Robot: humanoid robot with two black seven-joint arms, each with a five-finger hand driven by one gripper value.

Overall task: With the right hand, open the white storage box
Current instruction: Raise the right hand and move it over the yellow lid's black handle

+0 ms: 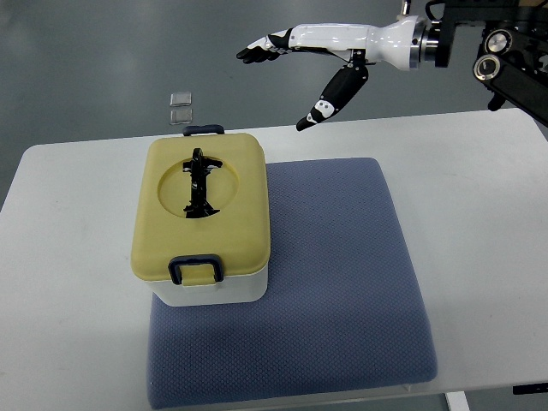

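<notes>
Box (203, 218) sits on the left part of the blue mat (342, 282), far-left corner region, its left side overhanging the mat edge onto the white table (68, 257). Box body is white, only visible as a low band below the lid on the near side. Lid (167, 231) is pale yellow, rounded-rectangle, fully seated on the body, closed. Lid top has a round recessed dish with a black folding handle (199, 184) lying flat in it, running roughly front to back. Two dark blue latches: one on the near short side (196, 269), folded down over the lid edge, one on the far short side (204, 130), only its top showing. Box is upright, rotated slightly relative to the mat edges. Right hand (295, 64) is up beyond the far edge of the table, above and to the right of the box, well apart from it, touching nothing. Arm comes in from the top-right corner. Fingers (257, 49) extended and loosely spread, pointing left; thumb (330, 98) angled down toward the table, separated from the fingers. Holding nothing. White shell with black joints. Two small clear squares (181, 106) lie on the grey floor past the table, behind the box. Left arm not visible.
</notes>
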